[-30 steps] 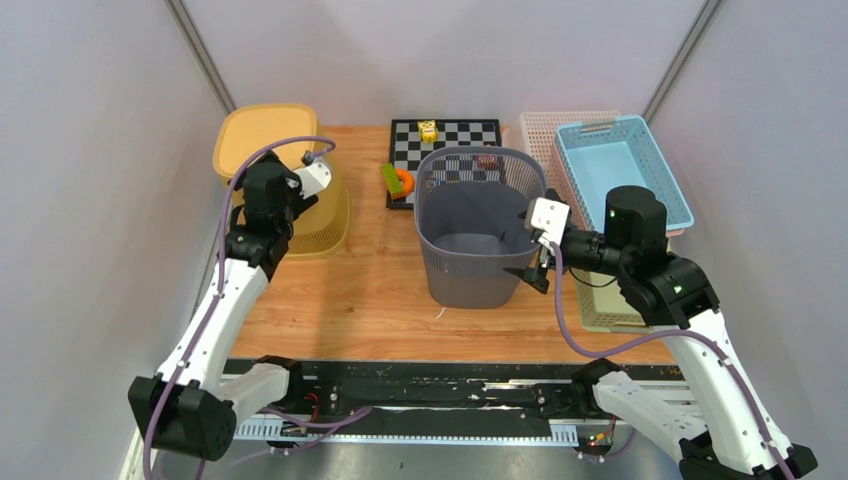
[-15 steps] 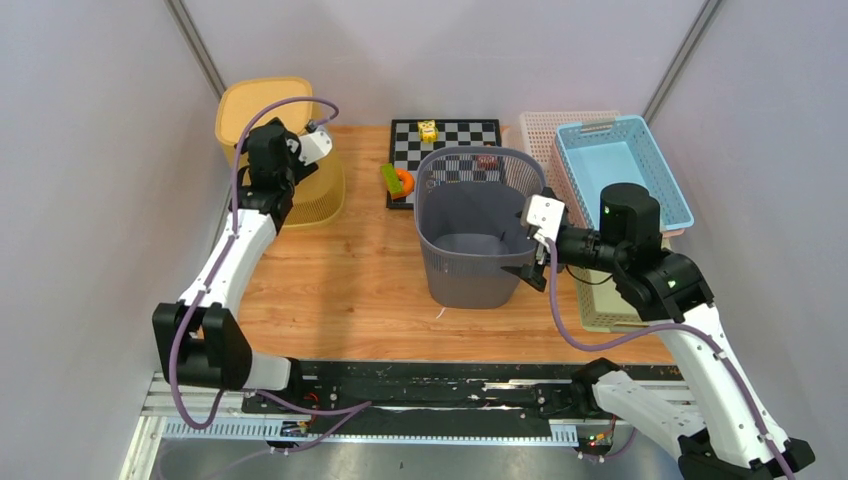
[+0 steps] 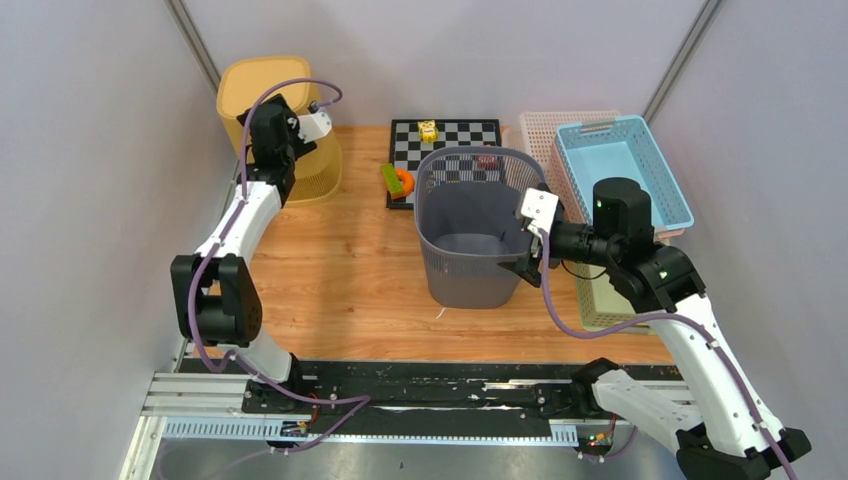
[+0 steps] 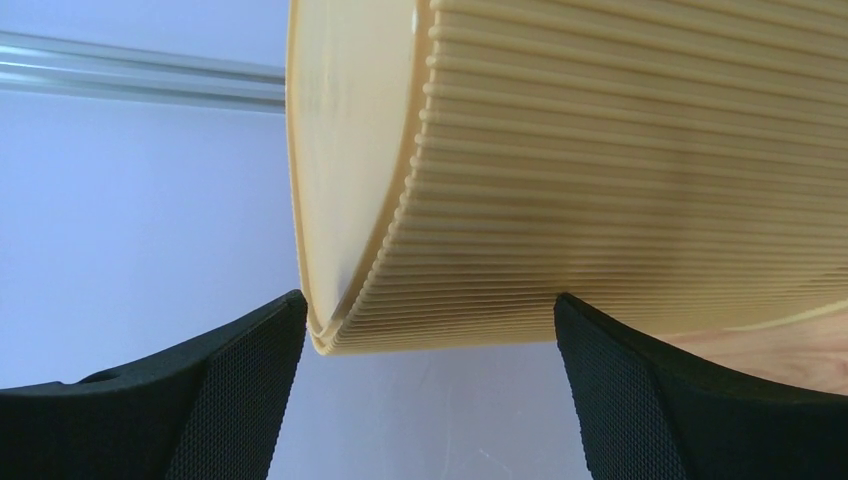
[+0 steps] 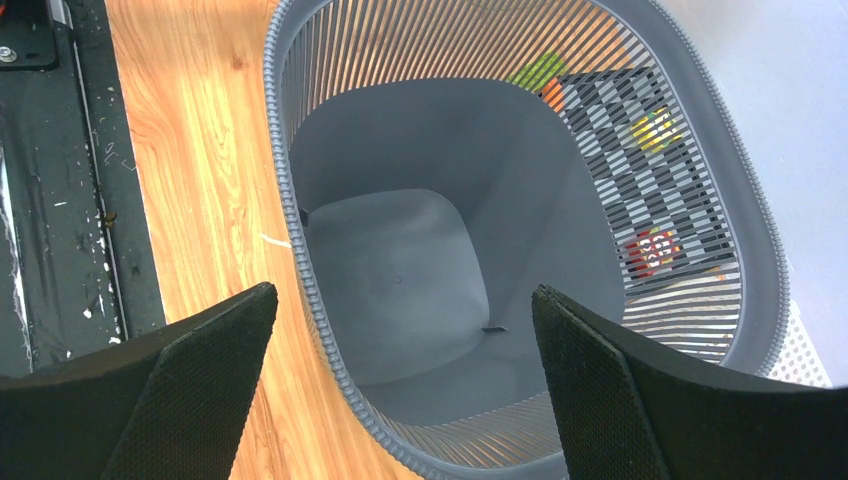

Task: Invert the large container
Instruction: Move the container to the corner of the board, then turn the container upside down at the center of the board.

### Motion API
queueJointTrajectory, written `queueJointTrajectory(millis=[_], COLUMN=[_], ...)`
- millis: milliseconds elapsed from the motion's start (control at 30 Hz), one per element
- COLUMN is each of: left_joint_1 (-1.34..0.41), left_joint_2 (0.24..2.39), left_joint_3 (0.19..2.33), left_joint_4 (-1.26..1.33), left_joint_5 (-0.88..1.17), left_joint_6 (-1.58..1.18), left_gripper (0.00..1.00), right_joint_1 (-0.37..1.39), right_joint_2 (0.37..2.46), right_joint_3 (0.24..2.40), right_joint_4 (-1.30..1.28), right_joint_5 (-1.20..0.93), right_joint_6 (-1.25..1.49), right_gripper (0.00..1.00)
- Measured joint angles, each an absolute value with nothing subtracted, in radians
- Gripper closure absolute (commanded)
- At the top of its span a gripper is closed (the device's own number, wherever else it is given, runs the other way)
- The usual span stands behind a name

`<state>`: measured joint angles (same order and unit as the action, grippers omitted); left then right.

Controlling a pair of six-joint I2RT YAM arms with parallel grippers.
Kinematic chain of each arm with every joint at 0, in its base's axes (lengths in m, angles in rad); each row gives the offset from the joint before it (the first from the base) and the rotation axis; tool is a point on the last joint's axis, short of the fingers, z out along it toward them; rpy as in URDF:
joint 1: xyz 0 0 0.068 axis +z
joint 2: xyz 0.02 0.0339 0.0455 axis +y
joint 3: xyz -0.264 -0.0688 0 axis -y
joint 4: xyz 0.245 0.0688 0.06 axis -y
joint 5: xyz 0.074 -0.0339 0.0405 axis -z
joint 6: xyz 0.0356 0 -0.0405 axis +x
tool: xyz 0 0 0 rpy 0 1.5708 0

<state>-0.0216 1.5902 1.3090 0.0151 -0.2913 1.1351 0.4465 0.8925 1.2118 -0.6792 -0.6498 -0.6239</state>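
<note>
The large container, a grey slatted basket point(image 3: 478, 240), stands upright mid-table with its mouth up. My right gripper point(image 3: 527, 268) is open at its near right rim. In the right wrist view the rim point(image 5: 300, 250) runs between the wide-apart fingers of the gripper point(image 5: 405, 292), one over the wood and one over the basket. A yellow ribbed bin point(image 3: 245, 85) stands bottom-up at the back left corner. My left gripper point(image 3: 285, 140) reaches to its upper side. The left wrist view shows the bin's top corner point(image 4: 340, 330) between the open gripper's point(image 4: 428, 295) spread fingertips.
A chessboard point(image 3: 455, 135) with small pieces lies behind the grey basket, and a green and orange block point(image 3: 397, 180) sits at its left edge. Pink point(image 3: 570, 125) and blue point(image 3: 620, 170) baskets stand back right. A pale green basket point(image 3: 600, 300) lies under the right arm. The walls are close.
The left arm has stretched toward the back left corner, and the yellow bin has shifted back with it. The right gripper has edged slightly toward the grey basket's rim.
</note>
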Motion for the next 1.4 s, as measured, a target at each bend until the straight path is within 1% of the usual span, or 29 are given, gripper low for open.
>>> queueJointTrajectory(millis=[67, 467, 700, 833, 1067, 1167, 1300, 1400], left_joint_1=[-0.015, 0.045, 0.05, 0.05, 0.046, 0.036, 0.03, 0.03], left_joint_2=[1.613, 1.662, 1.639, 1.53, 1.194, 1.084, 0.957, 0.883], left_joint_3=[1.322, 1.337, 1.327, 1.309, 1.285, 1.264, 1.158, 1.061], left_joint_4=[0.039, 0.162, 0.166, 0.073, -0.12, -0.214, -0.32, -0.384], left_joint_5=[-0.289, -0.273, -0.242, -0.167, 0.058, 0.165, 0.311, 0.381], left_joint_6=[1.147, 1.225, 1.202, 1.125, 0.938, 0.84, 0.692, 0.587], left_gripper=[0.0, 0.0, 0.0, 0.0, 0.0, 0.0, 0.0, 0.0], right_joint_1=[0.447, 0.446, 0.446, 0.446, 0.446, 0.446, 0.446, 0.446], right_joint_2=[0.895, 0.9, 0.9, 0.894, 0.832, 0.806, 0.798, 0.834], right_joint_3=[1.212, 1.212, 1.218, 1.257, 1.316, 1.32, 1.32, 1.324], right_joint_4=[-0.678, -0.673, -0.679, -0.712, -0.792, -0.832, -0.899, -0.943], right_joint_5=[-0.648, -0.636, -0.635, -0.635, -0.623, -0.606, -0.591, -0.582], right_joint_6=[-0.623, -0.616, -0.618, -0.635, -0.714, -0.757, -0.81, -0.824], right_gripper=[0.0, 0.0, 0.0, 0.01, 0.02, 0.02, 0.03, 0.04])
